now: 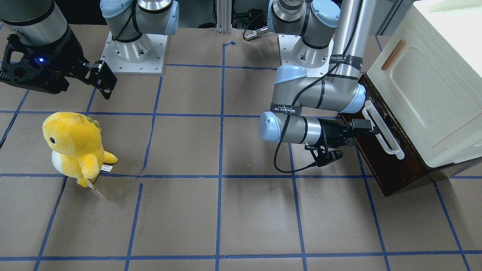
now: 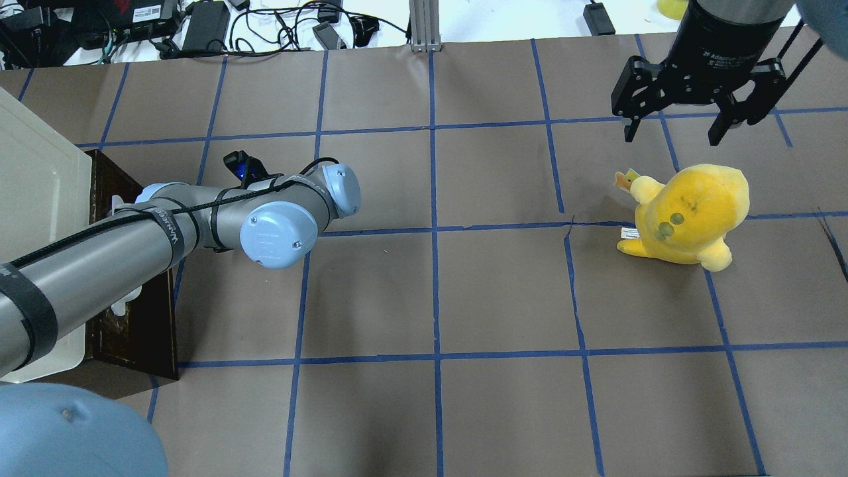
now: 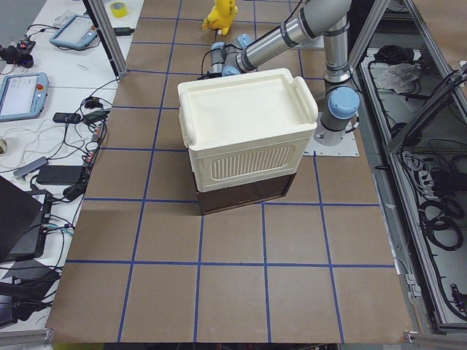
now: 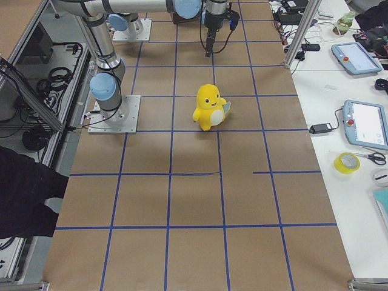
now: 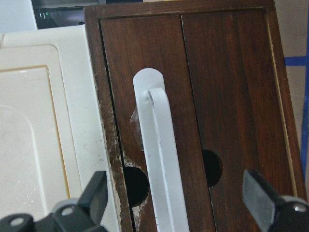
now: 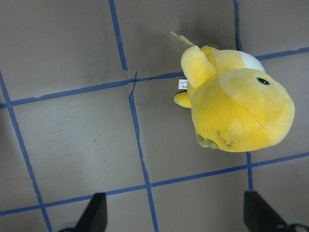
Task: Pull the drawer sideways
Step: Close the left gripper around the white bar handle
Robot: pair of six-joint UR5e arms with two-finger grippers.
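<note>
You can make out white print on the black body of the right tool (image 2: 670,138). It starts "2F Adaptive", and the rest is too small. The black straps (image 1: 346,58) around the left arm (image 1: 331,94) carry white lettering that is only partly readable. The white tag (image 2: 628,232) on the yellow plush (image 2: 692,209) bears unreadable print.

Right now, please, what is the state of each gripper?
Left gripper: open, one finger on each side of the white handle, not closed on it.
Right gripper: open, holding nothing.
</note>
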